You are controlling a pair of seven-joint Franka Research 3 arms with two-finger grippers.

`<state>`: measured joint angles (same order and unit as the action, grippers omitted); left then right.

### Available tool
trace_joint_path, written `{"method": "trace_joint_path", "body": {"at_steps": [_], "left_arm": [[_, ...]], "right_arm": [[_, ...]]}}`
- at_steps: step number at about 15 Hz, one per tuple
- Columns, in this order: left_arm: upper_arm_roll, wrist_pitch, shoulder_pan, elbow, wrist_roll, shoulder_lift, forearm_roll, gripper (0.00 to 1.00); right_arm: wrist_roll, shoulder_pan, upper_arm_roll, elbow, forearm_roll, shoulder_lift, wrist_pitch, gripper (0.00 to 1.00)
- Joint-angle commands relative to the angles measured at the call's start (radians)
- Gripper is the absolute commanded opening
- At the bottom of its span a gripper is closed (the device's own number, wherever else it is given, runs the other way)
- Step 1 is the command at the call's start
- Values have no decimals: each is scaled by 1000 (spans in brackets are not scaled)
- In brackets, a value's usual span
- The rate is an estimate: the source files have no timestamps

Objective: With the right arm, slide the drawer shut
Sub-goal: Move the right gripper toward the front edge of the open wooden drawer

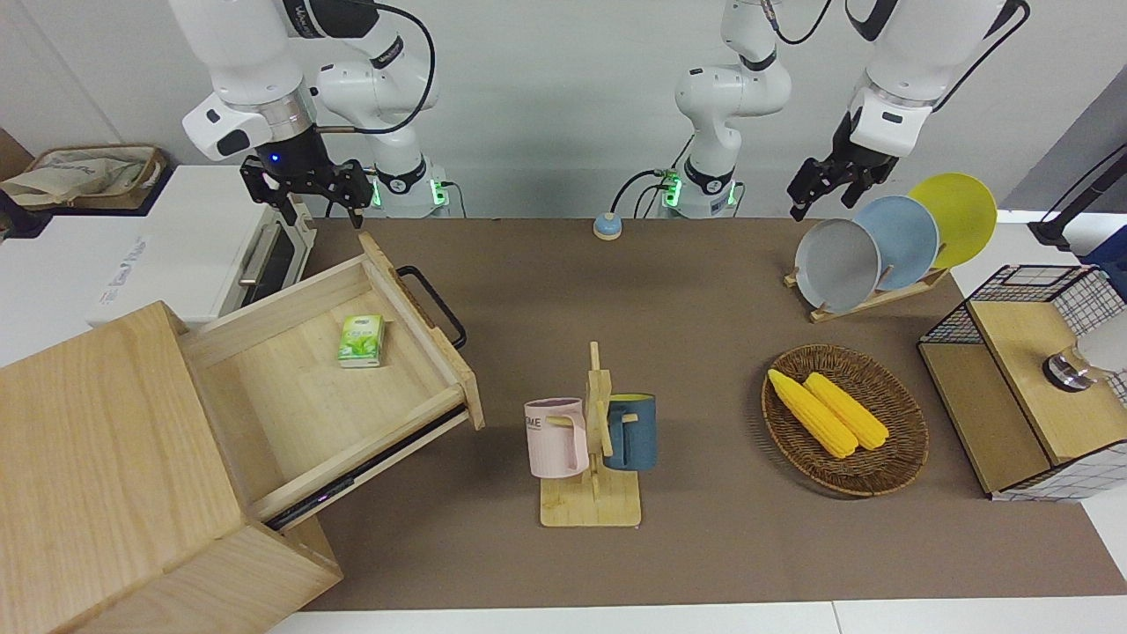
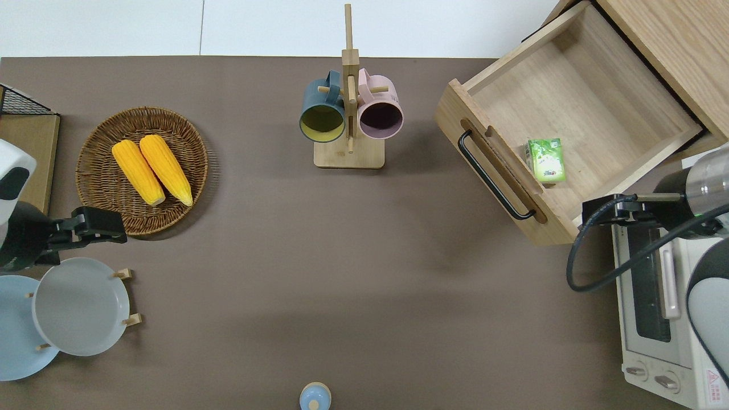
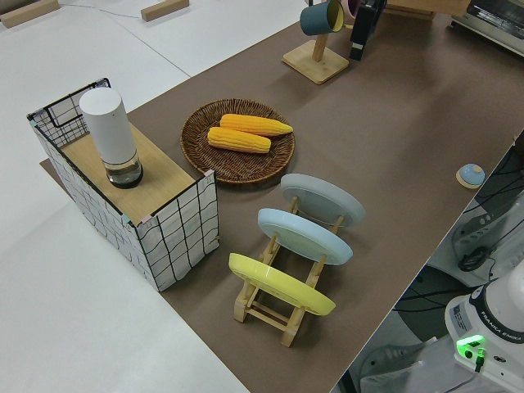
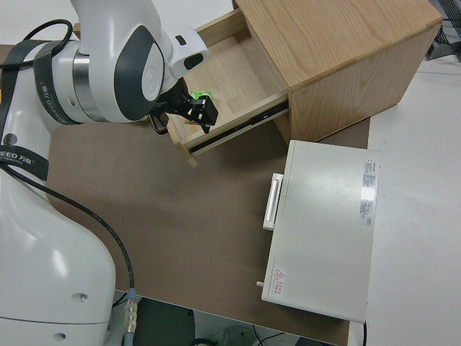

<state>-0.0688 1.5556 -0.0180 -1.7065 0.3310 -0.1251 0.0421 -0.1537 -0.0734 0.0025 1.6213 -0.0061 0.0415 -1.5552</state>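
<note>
Front view: found the drawer [image 1: 326, 387] pulled well out of the cabinet [image 1: 114, 475], a green packet [image 1: 362, 341] inside; right gripper [image 1: 306, 187], jaws spread and empty, hung at the drawer's robot-side corner. Overhead view: saw the drawer's handle [image 2: 493, 176] untouched. Left arm parked; its jaws — open.

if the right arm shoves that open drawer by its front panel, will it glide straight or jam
The drawer will probably glide: a dark metal runner shows along its side, and the rigid wood panel shouldn't flex. The right gripper sits near one corner, so an off-centre push might skew it slightly. The small green packet inside looks light and may slide when the drawer stops.
</note>
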Motion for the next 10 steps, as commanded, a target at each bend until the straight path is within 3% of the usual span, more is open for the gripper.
{"method": "trace_joint_path", "body": {"at_steps": [1,7,9,10], "left_arm": [[4,-17,1,4,-9,-8,1,993],[4,-16,1,4,-9,-8,1,993],[4,-16,1,4,-9,-8,1,993],[4,-16,1,4,-9,-8,1,993]], "right_arm": [[-4,0,-4,-23,8,-14,4,992],[-38,0,-4,-23,12,-15,3,979],[-61,0,-1,-23,12,-15,4,852],[-78,0,-1,-23,12,-15,3,723]]}}
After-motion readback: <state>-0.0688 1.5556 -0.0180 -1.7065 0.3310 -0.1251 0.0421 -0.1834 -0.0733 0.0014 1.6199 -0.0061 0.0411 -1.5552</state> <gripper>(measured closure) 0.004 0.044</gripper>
